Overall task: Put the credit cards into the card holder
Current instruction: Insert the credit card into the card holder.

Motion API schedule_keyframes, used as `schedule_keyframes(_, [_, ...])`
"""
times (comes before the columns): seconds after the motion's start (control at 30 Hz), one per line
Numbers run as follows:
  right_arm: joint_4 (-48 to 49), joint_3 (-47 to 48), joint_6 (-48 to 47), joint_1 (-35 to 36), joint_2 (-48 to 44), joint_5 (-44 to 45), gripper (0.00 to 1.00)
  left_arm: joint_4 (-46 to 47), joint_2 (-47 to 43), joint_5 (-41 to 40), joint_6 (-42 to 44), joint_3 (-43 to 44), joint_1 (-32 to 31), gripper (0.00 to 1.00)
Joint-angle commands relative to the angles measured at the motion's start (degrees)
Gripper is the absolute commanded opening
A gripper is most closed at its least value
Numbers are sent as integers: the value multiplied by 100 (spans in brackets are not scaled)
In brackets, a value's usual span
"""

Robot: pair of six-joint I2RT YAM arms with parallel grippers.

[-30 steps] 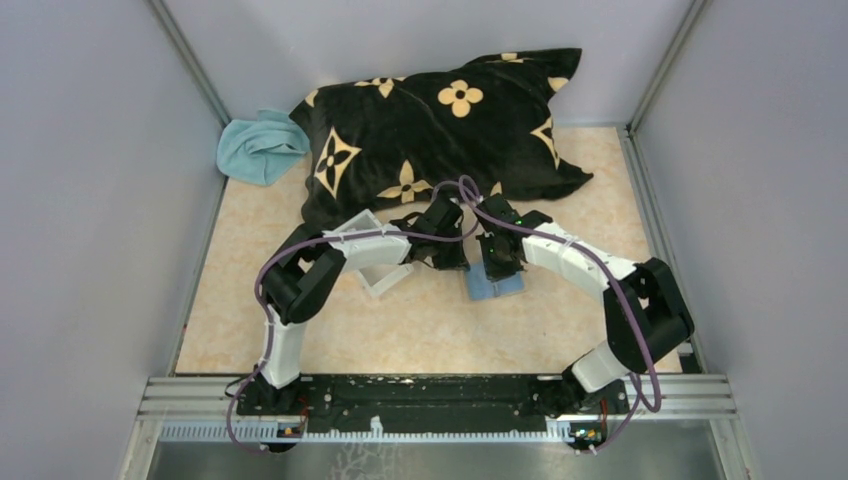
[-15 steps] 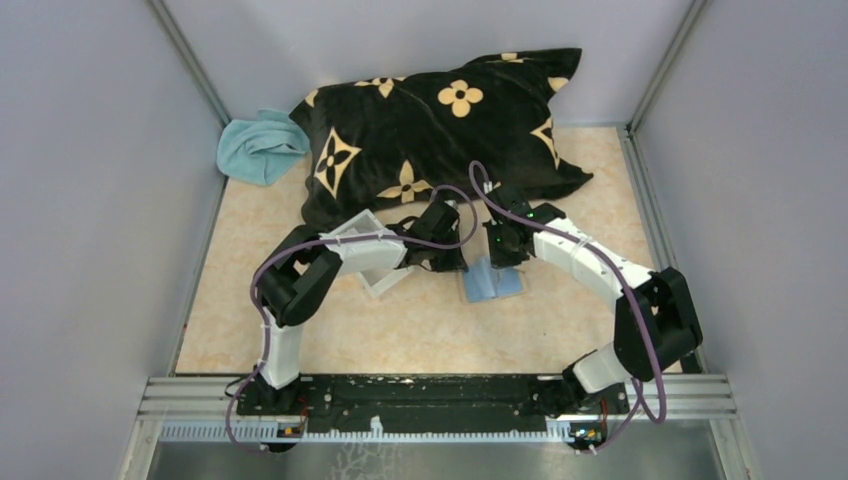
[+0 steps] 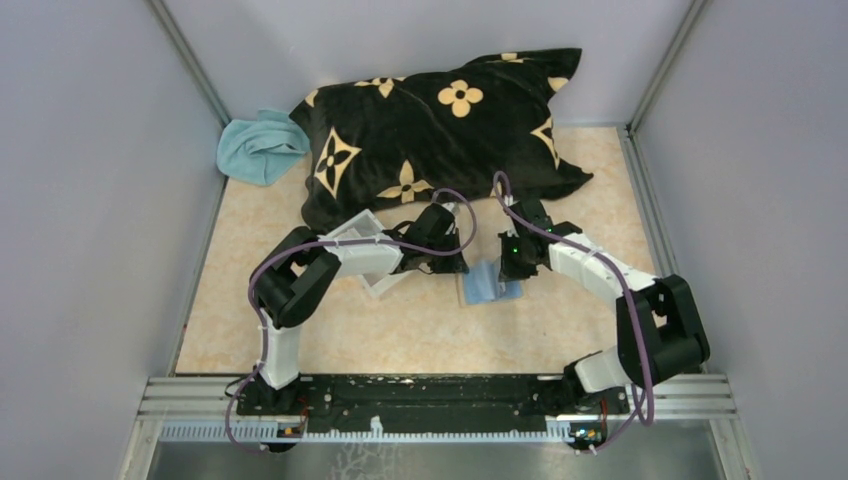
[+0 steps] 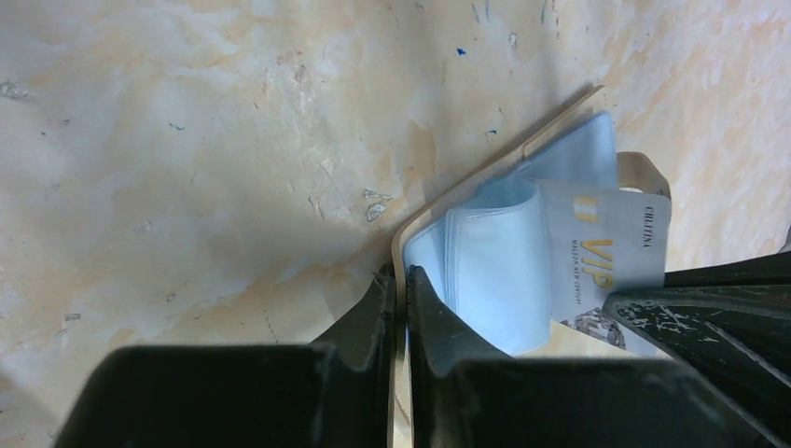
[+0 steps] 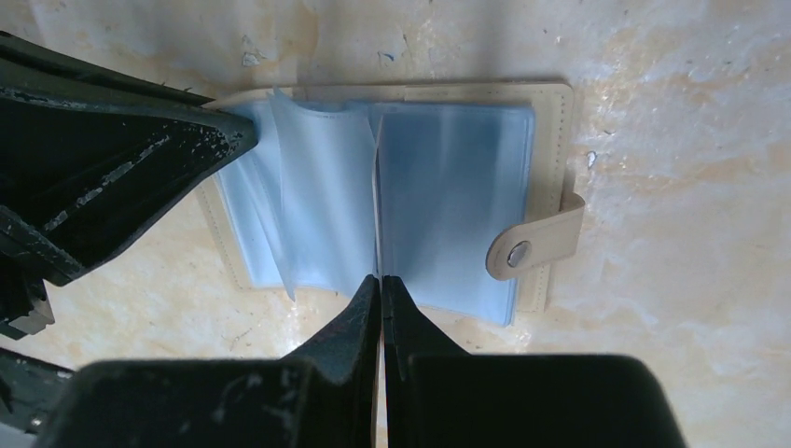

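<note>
— What is the desk [image 3: 420, 330] made of?
— A smooth, stone-look top, marbled cream, faintly glossy, with fine scratches and dark specks.
— And the card holder [image 5: 448, 187]?
— A matt tan cover, leather-like, stitched along the edges. Inside are thin translucent plastic sleeves, bluish and shiny. The snap stud [image 5: 519, 253] is dull metal.
— The credit card [image 4: 606, 252]?
— Glossy pale plastic with gold print.
— The jaws?
— Black plastic, matt, chipped pale in spots.
— Further back?
— The pillow [image 3: 440, 130] is black cloth, possibly velvety, though that is hard to tell from above. The teal cloth [image 3: 258, 145] looks soft and napped. The tray [image 3: 385, 284] is white plastic, and the rail [image 3: 190, 390] is bare silvery metal.
</note>
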Motion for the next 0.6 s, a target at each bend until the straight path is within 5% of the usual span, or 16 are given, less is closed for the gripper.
schedule_keyframes(0.0, [727, -236, 207, -194, -302, -712, 0, -222, 121, 140, 350, -181, -36, 10])
schedule_keyframes(0.17, [1040, -482, 374, -328, -434, -1057, 0, -343, 124, 78, 504, -192, -27, 13])
schedule_keyframes(0.37, [1053, -499, 424, -393, -527, -1141, 0, -838, 74, -20, 637, -61, -31, 31])
schedule_keyframes(0.57, [1127, -609, 480, -414, -512, -1229, 0, -938, -133, -45, 668, -177, -30, 34])
